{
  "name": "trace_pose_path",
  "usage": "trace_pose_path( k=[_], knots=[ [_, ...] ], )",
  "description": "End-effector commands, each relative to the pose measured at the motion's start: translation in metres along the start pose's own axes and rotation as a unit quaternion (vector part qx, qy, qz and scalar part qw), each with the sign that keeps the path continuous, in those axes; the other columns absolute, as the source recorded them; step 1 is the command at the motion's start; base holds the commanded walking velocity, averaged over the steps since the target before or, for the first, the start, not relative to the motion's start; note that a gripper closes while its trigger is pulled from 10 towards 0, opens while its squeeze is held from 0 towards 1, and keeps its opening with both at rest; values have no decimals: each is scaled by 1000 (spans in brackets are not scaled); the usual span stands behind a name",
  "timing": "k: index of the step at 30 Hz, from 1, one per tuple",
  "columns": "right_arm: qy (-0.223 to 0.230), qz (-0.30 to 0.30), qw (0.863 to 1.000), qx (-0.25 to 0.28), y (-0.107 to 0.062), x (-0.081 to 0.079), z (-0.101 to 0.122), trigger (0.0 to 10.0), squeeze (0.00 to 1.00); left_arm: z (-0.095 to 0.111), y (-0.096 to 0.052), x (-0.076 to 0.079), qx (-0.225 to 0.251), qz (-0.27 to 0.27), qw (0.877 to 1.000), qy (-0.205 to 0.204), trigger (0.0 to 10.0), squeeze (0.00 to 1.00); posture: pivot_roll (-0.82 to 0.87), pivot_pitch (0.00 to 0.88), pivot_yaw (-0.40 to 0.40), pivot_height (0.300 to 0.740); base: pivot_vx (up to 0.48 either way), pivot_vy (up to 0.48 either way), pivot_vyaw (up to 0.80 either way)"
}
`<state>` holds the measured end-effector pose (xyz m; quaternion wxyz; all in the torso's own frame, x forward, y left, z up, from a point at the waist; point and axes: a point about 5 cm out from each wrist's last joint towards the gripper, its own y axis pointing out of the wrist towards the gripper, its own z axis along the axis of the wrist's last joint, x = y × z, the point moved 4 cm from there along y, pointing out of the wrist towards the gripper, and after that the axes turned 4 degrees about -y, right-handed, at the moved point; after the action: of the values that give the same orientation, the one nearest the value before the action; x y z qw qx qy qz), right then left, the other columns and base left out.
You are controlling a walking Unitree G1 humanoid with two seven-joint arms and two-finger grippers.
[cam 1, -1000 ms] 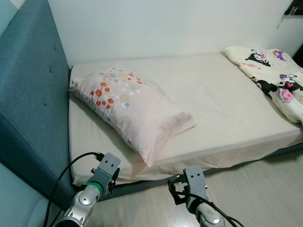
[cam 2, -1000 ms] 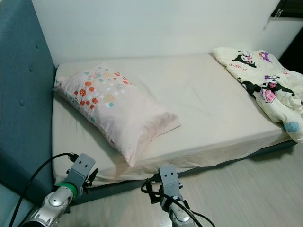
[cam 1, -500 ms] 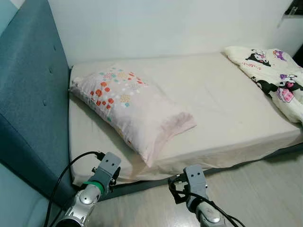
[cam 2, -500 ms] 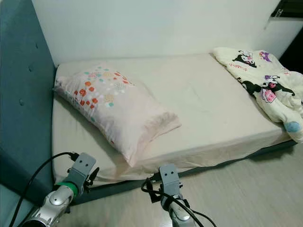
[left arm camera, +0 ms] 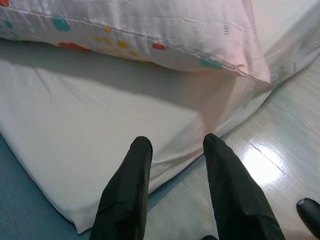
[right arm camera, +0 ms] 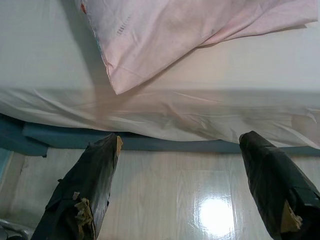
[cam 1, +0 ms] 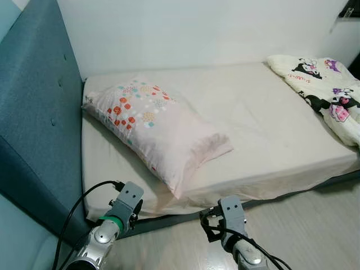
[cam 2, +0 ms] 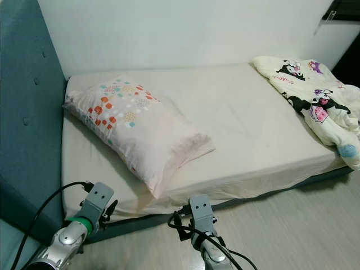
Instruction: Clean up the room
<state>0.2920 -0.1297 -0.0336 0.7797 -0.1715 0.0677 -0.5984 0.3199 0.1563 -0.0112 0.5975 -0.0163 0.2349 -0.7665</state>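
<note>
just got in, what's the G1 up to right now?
It is standing at the side of a bed, facing a pink patterned pillow that lies askew, one corner hanging over the mattress edge. Both hands are low in front of the bed and hold nothing: the left hand and the right hand are open, pointed at the mattress edge below the pillow. A crumpled cartoon-print blanket is bunched at the far end. Nothing is grasped yet.

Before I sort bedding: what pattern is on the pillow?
Pale pink pillow with red, orange and teal dots; clearest in the left eye view.
</note>
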Motion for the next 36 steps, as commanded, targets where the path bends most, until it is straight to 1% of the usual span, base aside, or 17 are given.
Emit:
trace_pose_path(
  k=[1,9,10,11,13,16,18,19,22,24,25,27,28,29,31,34,36],
  knots=[
    [6,-7,1000,-14,-3,4,-7,10000,0,-5,-1,3,-10,-3,1000,-2,10000,0,39,17,-14,740,0,0,0],
    [-3,-24,1000,3,-2,9,-1,10000,0,-1,-1,-1,4,6,1000,3,10000,0,37,15,-14,740,0,0,0],
    [25,-70,994,86,-6,28,28,10000,0,13,-9,-16,49,22,998,-15,10000,0,39,18,-20,740,0,0,0],
    [25,-70,994,86,-6,28,28,10000,0,13,-9,-16,49,22,998,-15,10000,0,39,18,-20,740,0,0,0],
    [38,-84,988,127,-14,34,42,10000,0,19,-16,-22,70,25,997,-18,10000,0,35,28,-24,740,0,0,0],
    [53,-101,973,199,-46,42,71,10000,0,41,-45,-28,131,17,991,18,10000,0,34,40,-23,740,0,0,0],
    [53,-101,973,199,-46,42,71,10000,0,41,-45,-28,131,17,991,18,10000,0,34,40,-23,740,0,0,0],
    [53,-100,971,211,-56,40,77,10000,0,51,-55,-27,150,9,988,30,10000,0,36,43,-22,740,0,0,0],
    [49,-96,970,218,-63,37,81,10000,0,60,-64,-25,167,-3,985,47,10000,0,36,43,-22,740,0,0,0],
    [44,-62,973,220,-73,19,83,10000,0,63,-82,-23,173,-27,981,84,10000,0,42,43,-19,740,0,0,0],
    [44,-62,973,220,-73,19,83,10000,0,63,-82,-23,173,-27,981,84,10000,0,42,43,-19,740,0,0,0],
    [42,-30,978,204,-88,1,74,10000,0,61,-101,-22,165,-27,984,63,10000,0,57,39,-19,740,0,0,0],
    [42,-30,978,204,-88,1,74,10000,0,61,-101,-22,165,-27,984,63,10000,0,57,39,-19,740,0,0,0],
    [48,-28,979,194,-92,-1,69,10000,0,59,-105,-20,157,-20,987,38,10000,0,57,39,-19,740,0,0,0],
    [52,-32,981,186,-93,-1,65,10000,0,56,-105,-16,152,-20,988,17,10000,0,57,36,-23,740,0,0,0],
    [60,-53,982,172,-91,7,66,10000,0,46,-93,-12,121,-15,992,-31,10000,0,39,29,-16,740,0,0,0],
    [60,-56,982,170,-91,8,68,10000,0,46,-90,-13,119,-12,992,-30,10000,0,39,29,-16,740,0,0,0]
  ],
)
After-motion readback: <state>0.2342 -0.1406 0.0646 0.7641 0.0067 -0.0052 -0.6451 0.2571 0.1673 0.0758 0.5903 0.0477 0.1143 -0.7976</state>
